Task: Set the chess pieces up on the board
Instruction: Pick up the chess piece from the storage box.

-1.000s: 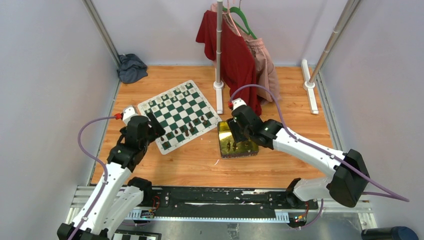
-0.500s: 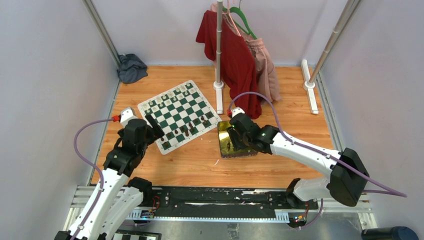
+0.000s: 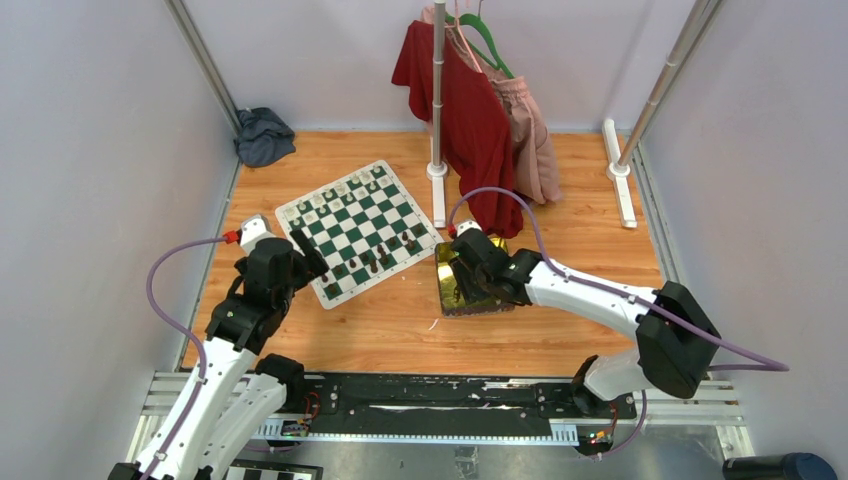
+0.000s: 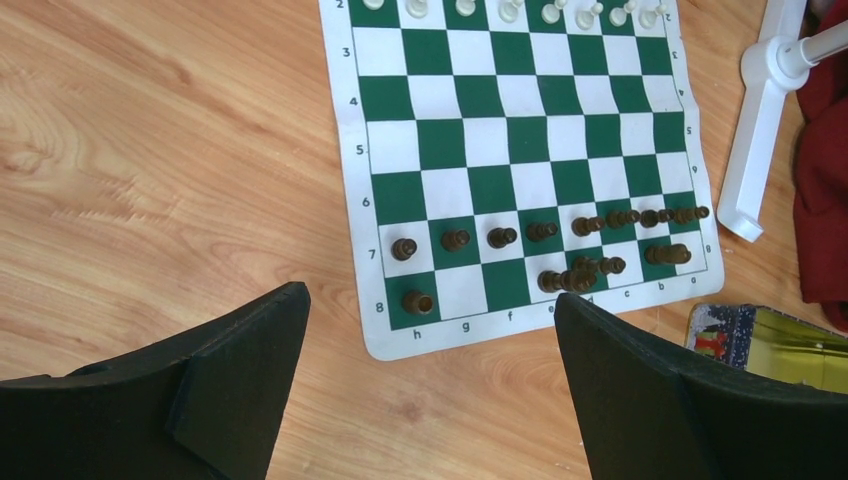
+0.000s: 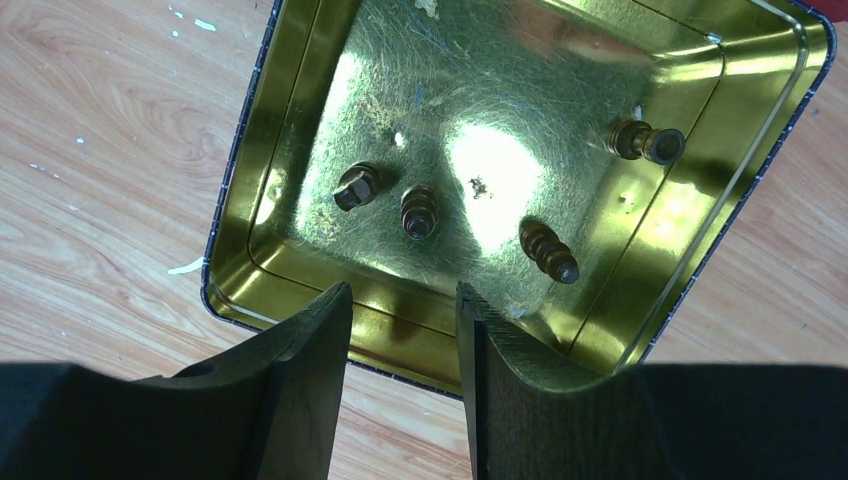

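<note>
- Since four dark brown chess pieces (image 5: 419,211) stand loose in the gold tin (image 5: 300,120), upright and apart from one another, I hold the right gripper (image 5: 402,300) over the tin's near wall with its fingers pointing down into it
- Right gripper: the jaws are parted by a narrow gap with nothing between them, and they touch neither the tin nor any piece. I judge this a pre-grasp width suited to such small pieces; two of them stand just beyond the fingertips
- Task area: the board (image 4: 530,140) lies flat on the wooden table (image 4: 150,150), to the left of the tin and turned at an angle
- Cream-white pieces (image 4: 510,10) line its far edge, and dark pawns (image 4: 500,237) fill row 7
- Row 8 is only partly filled: one piece stands at the h corner (image 4: 418,301), a bunch crowds around the e and d squares, and one sits near b. I judge the tin's contents belong on the bare squares of that row
- Left gripper (image 4: 430,300): the fingers are spread fully and are empty. It hovers above the table just off the board's near edge and touches nothing
- I judge the left arm is parked there to leave the right arm a free path from the tin to the board
</note>
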Robot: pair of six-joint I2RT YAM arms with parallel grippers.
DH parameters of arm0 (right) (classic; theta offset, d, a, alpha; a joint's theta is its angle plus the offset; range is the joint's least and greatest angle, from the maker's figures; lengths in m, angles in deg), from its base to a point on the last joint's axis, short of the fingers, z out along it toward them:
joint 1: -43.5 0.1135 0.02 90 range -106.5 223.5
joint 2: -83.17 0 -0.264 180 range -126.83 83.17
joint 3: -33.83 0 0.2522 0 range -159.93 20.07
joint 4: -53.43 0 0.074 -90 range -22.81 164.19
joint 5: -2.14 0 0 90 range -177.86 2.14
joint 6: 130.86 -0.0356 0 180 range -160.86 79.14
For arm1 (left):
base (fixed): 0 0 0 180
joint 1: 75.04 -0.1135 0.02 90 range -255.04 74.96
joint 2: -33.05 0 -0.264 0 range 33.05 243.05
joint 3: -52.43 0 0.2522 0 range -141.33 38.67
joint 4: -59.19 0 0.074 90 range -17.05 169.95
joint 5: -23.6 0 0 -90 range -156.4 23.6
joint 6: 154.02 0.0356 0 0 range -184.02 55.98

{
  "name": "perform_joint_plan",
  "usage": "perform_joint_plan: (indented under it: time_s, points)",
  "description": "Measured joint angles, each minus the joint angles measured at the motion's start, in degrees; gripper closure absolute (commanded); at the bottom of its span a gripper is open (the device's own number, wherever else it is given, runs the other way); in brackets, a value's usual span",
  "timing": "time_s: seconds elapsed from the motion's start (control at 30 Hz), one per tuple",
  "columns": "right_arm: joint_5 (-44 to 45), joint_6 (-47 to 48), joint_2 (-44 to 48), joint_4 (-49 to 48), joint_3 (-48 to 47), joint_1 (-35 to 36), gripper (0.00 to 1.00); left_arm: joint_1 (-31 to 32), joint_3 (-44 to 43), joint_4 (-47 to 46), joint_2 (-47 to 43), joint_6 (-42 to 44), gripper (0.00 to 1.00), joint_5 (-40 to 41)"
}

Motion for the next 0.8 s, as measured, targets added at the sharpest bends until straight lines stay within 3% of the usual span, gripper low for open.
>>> perform_joint_plan:
  time_s: [0.8]
  points:
    - [0.0,0.6,-4.2,-2.4,-1.0,-1.1,0.61,0.0,-1.1,0.1,-0.3,1.3,0.0,0.7]
